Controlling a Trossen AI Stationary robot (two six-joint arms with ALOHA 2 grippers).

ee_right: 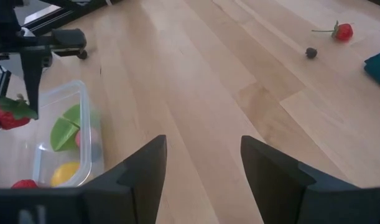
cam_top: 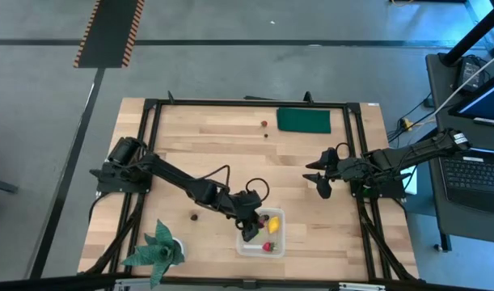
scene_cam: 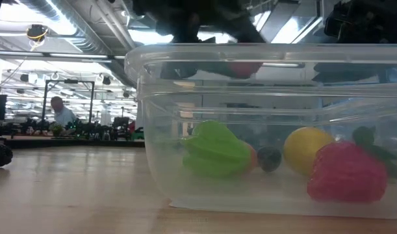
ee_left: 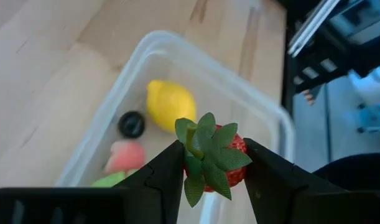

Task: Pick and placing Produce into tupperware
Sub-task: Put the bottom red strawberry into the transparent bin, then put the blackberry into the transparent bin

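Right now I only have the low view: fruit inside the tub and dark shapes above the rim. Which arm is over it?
Observer: The left gripper, above the tupperware.
Operator: Is it carrying anything?
Observer: Yes, its fingers are shut on a red strawberry with a green leafy top, held over the tub.
Operator: And the right arm?
Observer: The right gripper waits open near the table's right side, holding nothing.
Operator: Any produce left out on the table?
Observer: A red berry and a dark one lie near the green pad.
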